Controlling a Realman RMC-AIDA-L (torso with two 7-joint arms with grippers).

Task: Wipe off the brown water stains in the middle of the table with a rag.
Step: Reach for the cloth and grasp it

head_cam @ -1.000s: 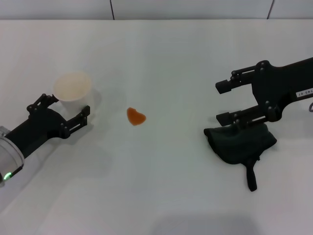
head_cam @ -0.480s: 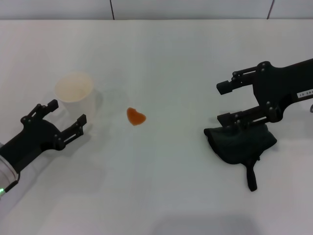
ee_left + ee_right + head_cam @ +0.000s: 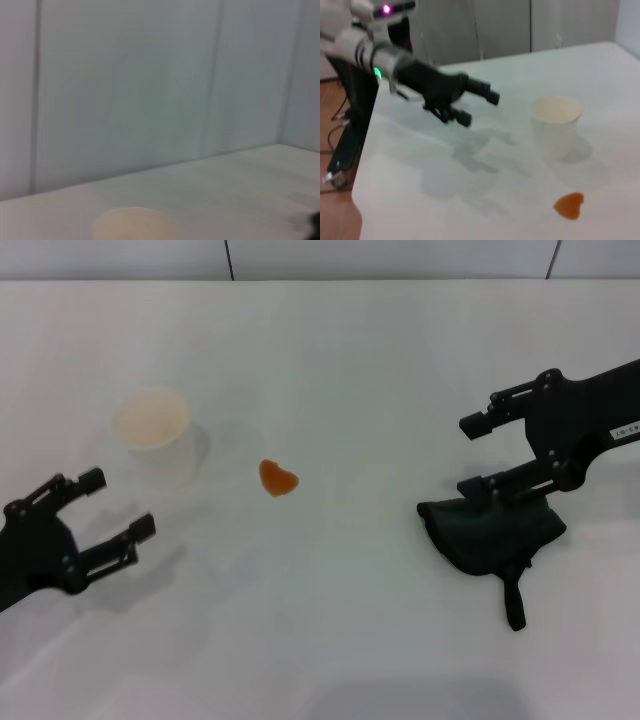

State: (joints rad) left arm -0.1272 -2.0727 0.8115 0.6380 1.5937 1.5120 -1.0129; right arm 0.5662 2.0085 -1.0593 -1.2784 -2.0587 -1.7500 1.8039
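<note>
A small orange-brown, heart-shaped water stain [image 3: 277, 478] lies near the middle of the white table [image 3: 340, 360]; it also shows in the right wrist view [image 3: 569, 205]. The dark green-black rag [image 3: 492, 536] lies bunched at the right, its strap tail pointing toward the front edge. My right gripper [image 3: 475, 455] hovers open just above the rag's far side, holding nothing. My left gripper [image 3: 120, 504] is open at the front left, apart from the cup, and is seen from across the table in the right wrist view [image 3: 478, 106].
A pale cream paper cup [image 3: 153, 432] stands upright left of the stain, also visible in the right wrist view [image 3: 555, 125] and as a rim in the left wrist view [image 3: 132, 227]. A tiled wall runs behind the table.
My left gripper has drawn back from the cup toward the front left edge. My right gripper has shifted slightly right over the rag. The rag, cup and stain have not moved.
</note>
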